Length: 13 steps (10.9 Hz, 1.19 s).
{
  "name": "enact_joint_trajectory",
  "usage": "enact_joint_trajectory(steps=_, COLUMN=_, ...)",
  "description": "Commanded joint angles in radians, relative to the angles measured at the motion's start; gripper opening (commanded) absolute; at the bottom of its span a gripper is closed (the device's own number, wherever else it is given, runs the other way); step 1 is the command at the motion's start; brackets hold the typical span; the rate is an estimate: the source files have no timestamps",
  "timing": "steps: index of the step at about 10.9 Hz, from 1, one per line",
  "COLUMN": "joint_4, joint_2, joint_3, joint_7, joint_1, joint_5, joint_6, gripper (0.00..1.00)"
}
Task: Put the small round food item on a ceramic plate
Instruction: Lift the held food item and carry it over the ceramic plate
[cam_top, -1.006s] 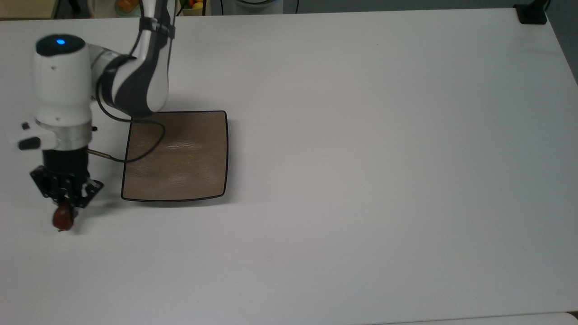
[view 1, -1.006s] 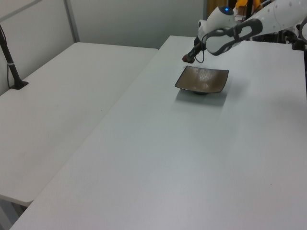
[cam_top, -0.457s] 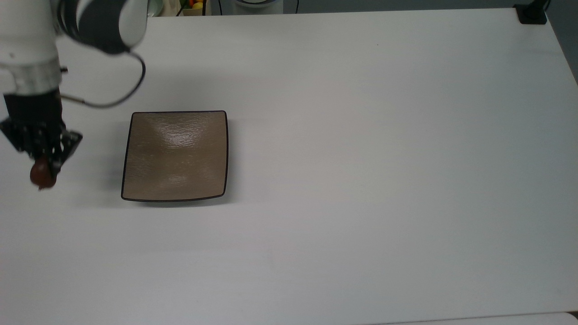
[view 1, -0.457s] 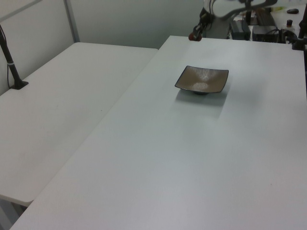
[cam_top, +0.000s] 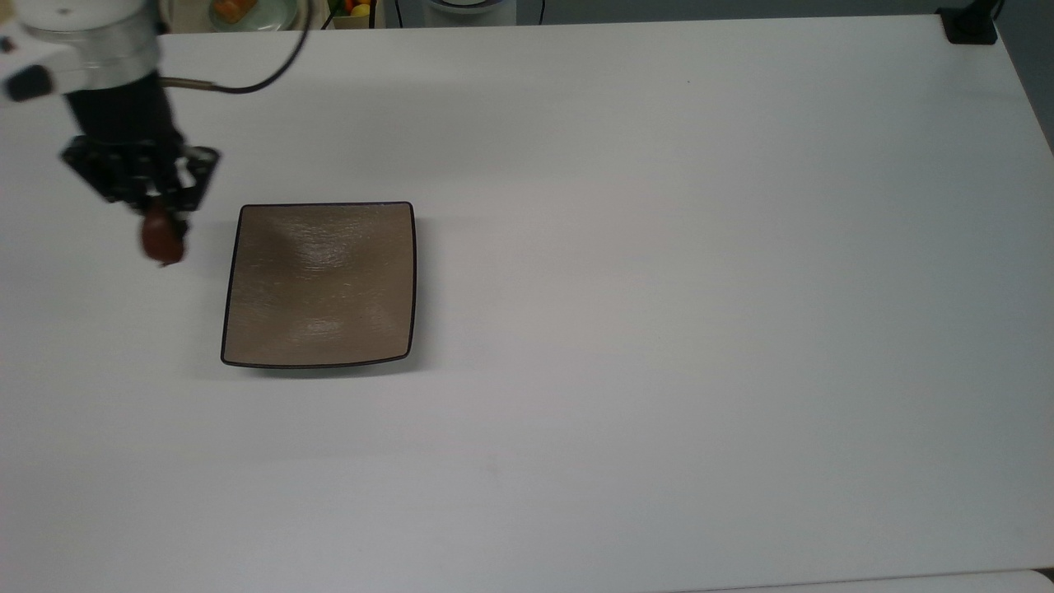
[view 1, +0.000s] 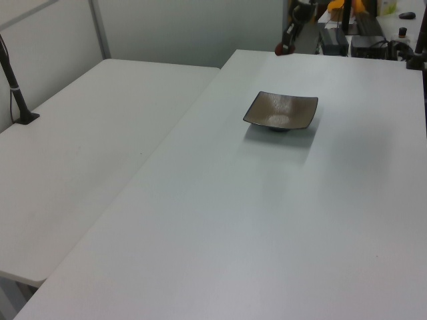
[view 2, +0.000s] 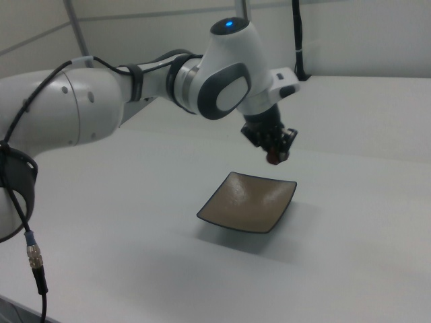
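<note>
The small round food item is a glossy dark reddish-brown lump held in the air by my gripper, which is shut on it. In the top view it hangs just left of the plate's upper left corner. The ceramic plate is square, tan with a thin dark rim, and nothing lies on it. In the right view the gripper holds the food item above the plate's far edge. In the left view the food item shows high beyond the plate.
The white table spreads wide to the top view's right and below the plate. A black clamp base sits at the table's far right corner. The arm's cable loops above the table. A second white table adjoins in the left view.
The gripper, still holding the food item, has risen and swung from below-left of the plate in the top view up to beside its upper left corner.
</note>
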Motion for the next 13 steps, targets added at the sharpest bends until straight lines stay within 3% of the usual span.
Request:
enact_joint_trajectory(steps=1, joint_4=-0.173, joint_2=-0.072, joint_3=0.028, joint_7=-0.034, joint_1=0.026, joint_5=0.012, joint_6=0.012, gripper=0.22)
enact_joint_trajectory(steps=5, joint_4=-0.244, joint_2=-0.037, joint_3=0.049, joint_7=-0.034, joint_1=0.052, joint_5=0.018, joint_6=0.059, gripper=0.24)
enact_joint_trajectory(steps=8, joint_4=-0.350, joint_2=-0.012, joint_3=0.051, joint_7=-0.034, joint_1=0.068, joint_5=0.017, joint_6=0.277, gripper=0.25)
enact_joint_trajectory(steps=11, joint_4=-0.359, joint_2=0.029, joint_3=0.049, joint_7=-0.038, joint_1=0.069, joint_5=0.013, joint_6=0.351, gripper=0.26)
enact_joint_trajectory(steps=13, joint_4=-0.365, joint_2=0.043, joint_3=0.049, joint_7=-0.038, joint_1=0.071, joint_5=0.013, joint_6=0.371, gripper=0.33)
